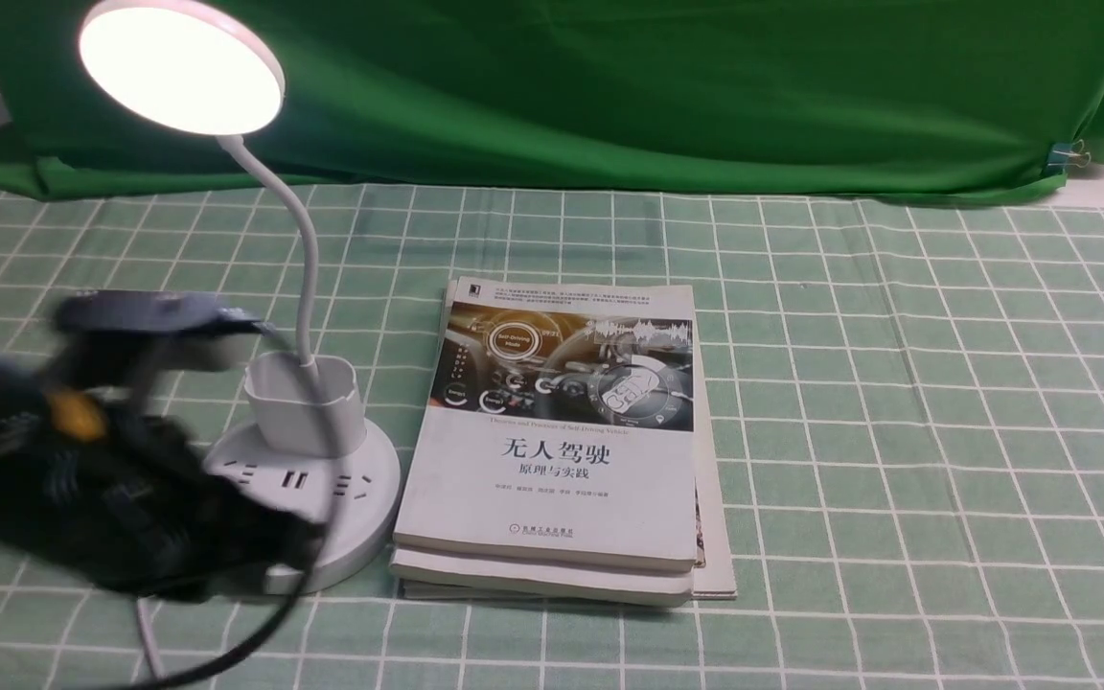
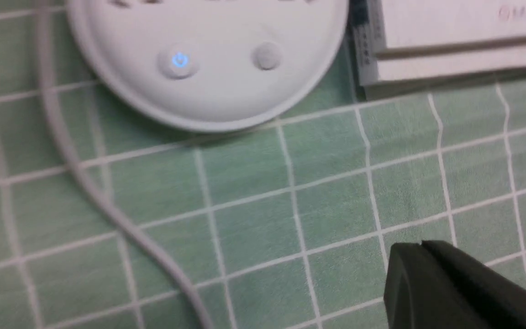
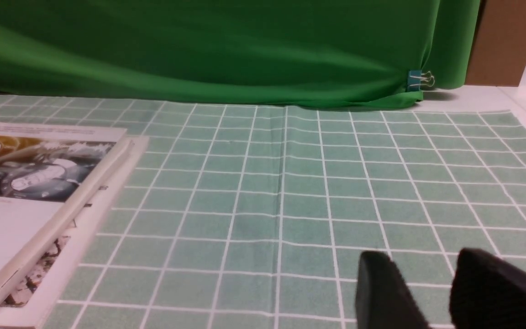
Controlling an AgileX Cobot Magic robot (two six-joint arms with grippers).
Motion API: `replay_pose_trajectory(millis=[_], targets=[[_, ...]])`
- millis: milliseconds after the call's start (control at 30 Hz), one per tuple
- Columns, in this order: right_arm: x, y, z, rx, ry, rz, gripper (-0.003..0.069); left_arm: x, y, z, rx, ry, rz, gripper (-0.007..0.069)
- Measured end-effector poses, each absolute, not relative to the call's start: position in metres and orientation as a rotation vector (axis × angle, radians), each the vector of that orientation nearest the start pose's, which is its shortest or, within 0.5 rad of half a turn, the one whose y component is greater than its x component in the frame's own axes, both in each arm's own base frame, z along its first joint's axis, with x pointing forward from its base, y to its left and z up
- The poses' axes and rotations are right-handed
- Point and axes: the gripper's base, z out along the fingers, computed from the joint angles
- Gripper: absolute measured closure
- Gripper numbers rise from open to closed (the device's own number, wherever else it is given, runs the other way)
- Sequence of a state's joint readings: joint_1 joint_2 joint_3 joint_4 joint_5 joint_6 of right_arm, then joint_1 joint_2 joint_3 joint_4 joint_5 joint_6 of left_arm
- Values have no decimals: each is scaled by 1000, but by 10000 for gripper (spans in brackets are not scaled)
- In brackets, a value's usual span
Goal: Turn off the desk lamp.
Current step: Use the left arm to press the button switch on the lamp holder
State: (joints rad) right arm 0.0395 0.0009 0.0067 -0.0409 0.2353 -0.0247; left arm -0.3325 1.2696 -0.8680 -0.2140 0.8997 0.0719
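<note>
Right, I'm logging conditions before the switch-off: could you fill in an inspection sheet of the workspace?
Surface: green checked cloth, lightly creased.
Job's things: lamp lit; power button glowing blue beside a plain button.
Clutter: stacked books right of the lamp.
Grippers: left pincer closed, holding nothing; right pincer slightly open, holding nothing.
Cables: pale cord on the cloth; dark arm cable crosses the front view of the lamp base.
Surroundings: green curtain behind, blue clip on it.
</note>
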Motion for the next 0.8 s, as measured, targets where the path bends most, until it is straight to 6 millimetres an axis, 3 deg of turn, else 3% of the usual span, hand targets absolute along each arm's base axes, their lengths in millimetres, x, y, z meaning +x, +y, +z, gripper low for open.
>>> replay_pose_trajectory(millis=[167, 400, 800], targets=[[56, 1, 190, -83, 1724, -27, 417, 246, -103, 255, 475, 2854, -283, 624], [56, 1, 190, -83, 1724, -27, 417, 279, -105, 240, 453, 2932, -207, 624], [56, 1, 190, -83, 1724, -27, 417, 298, -98, 222, 393, 2968, -182, 624]])
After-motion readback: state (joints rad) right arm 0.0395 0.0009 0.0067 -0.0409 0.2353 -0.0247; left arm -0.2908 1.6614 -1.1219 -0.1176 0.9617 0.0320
